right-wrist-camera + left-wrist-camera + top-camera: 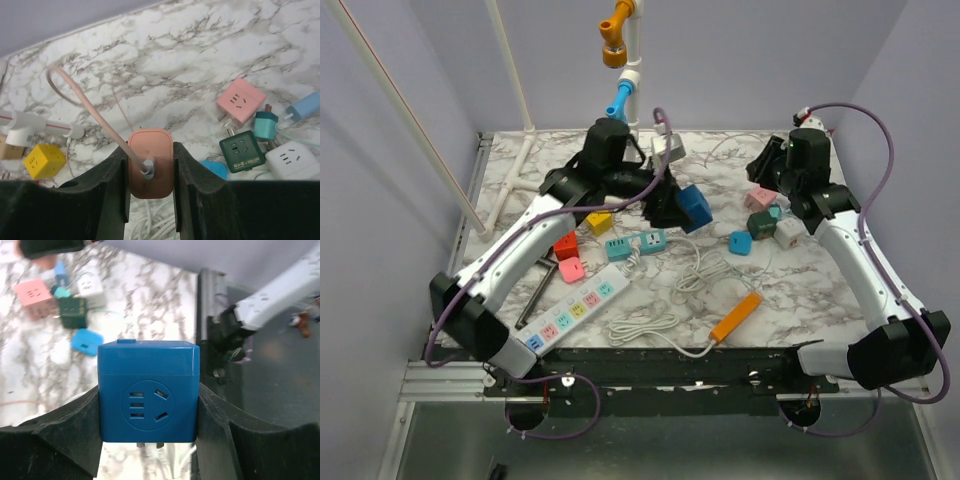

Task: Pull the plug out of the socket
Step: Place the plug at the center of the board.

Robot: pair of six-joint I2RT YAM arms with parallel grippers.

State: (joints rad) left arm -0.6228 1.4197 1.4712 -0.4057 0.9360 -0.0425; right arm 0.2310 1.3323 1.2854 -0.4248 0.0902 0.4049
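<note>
While carrying the blue cube socket (694,207), hold it square and level: clamped by the left gripper (148,395) on both side faces, prongs bare underneath, up in the air over the back of the bench (800,290). Well apart from the power strip, lying diagonally at the near left beside the left arm, with white cord (645,325) coiled just right of it and nothing seen plugged into the pastel outlets from above. Reads as pull done, set-down left. Pick a bare patch, avoid the cords and the loose cubes, lower straight, tip onto a flat face rather than the prongs, then release. As for the right gripper (149,150), closed on a salmon-pink plug (150,167) with pink cable: park clear of the left arm's path, no tugging on that cable
</note>
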